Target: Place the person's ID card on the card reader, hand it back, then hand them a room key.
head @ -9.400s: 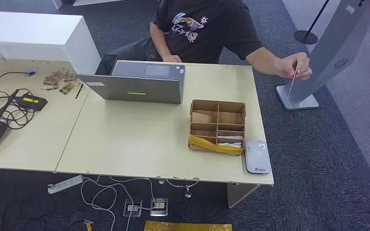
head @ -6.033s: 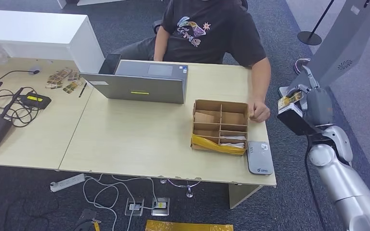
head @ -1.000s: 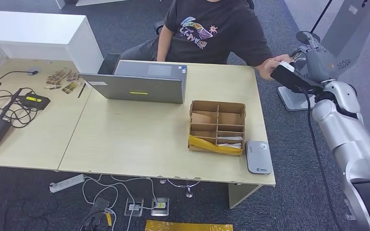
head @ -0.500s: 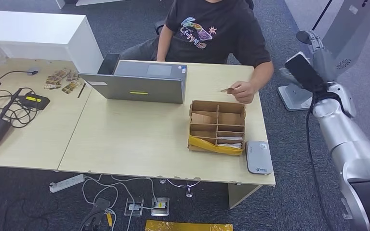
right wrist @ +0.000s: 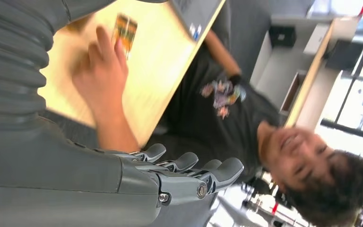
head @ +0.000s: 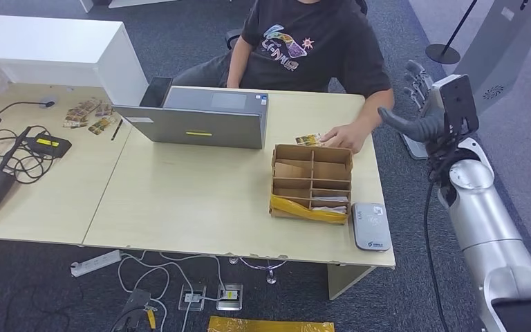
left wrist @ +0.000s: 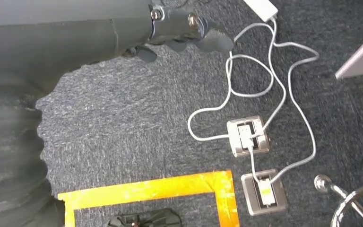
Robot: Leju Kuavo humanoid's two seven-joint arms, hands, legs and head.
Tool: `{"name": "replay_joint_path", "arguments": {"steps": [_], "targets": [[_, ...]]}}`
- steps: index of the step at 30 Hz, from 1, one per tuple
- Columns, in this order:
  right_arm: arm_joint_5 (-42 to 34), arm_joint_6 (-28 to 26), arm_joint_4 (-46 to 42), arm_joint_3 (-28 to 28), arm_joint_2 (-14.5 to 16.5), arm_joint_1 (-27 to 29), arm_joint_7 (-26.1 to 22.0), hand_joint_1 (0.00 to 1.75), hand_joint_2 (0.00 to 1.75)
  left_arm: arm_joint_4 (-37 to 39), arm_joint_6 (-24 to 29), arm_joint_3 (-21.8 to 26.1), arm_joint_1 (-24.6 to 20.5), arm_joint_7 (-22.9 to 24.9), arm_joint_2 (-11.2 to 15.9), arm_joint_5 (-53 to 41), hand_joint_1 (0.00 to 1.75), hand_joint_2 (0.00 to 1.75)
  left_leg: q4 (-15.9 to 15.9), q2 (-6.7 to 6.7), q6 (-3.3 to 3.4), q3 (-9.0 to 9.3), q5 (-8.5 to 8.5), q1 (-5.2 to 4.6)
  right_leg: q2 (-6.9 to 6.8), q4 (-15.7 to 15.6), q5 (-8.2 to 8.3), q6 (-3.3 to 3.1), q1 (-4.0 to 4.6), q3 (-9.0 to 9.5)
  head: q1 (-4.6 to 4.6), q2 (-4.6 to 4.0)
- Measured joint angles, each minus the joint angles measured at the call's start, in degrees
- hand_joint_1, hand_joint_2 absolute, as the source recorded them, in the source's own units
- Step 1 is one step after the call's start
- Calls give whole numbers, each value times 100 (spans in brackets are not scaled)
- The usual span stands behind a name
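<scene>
— On the far right part of the desk, just beyond the cardboard organiser, what lies under the person's hand?

— The ID card (head: 309, 140), flat on the desk (head: 193, 200), with the person's hand (head: 346, 137) at its right end. Its print is too small to read.

— And the card reader?

— The card reader (head: 370, 225) sits at the near right corner, just right of the cardboard organiser (head: 312, 181). It carries a small mark, unreadable.

— The right hand?

— The right hand (head: 422, 104) hovers off the desk's right edge, released, fingers spread and grasping nothing.

— The left hand?

— The left hand (left wrist: 179, 30) hangs over carpet and white cables, fingers partly curled, holding nothing; it is open.

— Any writing elsewhere?

— The person's black T-shirt (head: 304, 41) bears a colourful graphic with lettering I cannot make out. The grey laptop (head: 197, 117) has a yellow-green sticker, illegible.
</scene>
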Motion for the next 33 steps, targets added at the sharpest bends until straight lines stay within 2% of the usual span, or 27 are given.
{"name": "replay_joint_path", "arguments": {"steps": [5,13,24,30,33], "targets": [[18,395,-1150,-33,-78,640,363,0,175,2,12,2,17,-7,13,62,0,175,-1,1,-1,1,0,2,1,-1,-1,-1,1,1,2,0],[858,878,-2105,134,-205,1467,449,0,175,2,33,8,-1,-7,46,143,0,175,0,1,-1,1,0,2,1,-1,-1,0,1,2,1,0],[1496,867,-2594,592,-283,2346,669,0,175,15,37,11,42,-5,58,197,0,175,-2,1,-4,-1,-3,3,2,-1,-2,-2,2,1,1,0],[1597,825,-2638,733,-293,2466,696,0,175,26,38,11,67,-5,63,203,0,175,-2,1,-4,0,-2,3,2,-1,-2,-2,2,2,1,0],[2077,591,-2643,817,-295,2516,731,0,175,28,48,12,91,-5,64,226,0,175,-2,1,-4,0,-2,3,2,-1,-2,-2,2,1,1,0]]}}
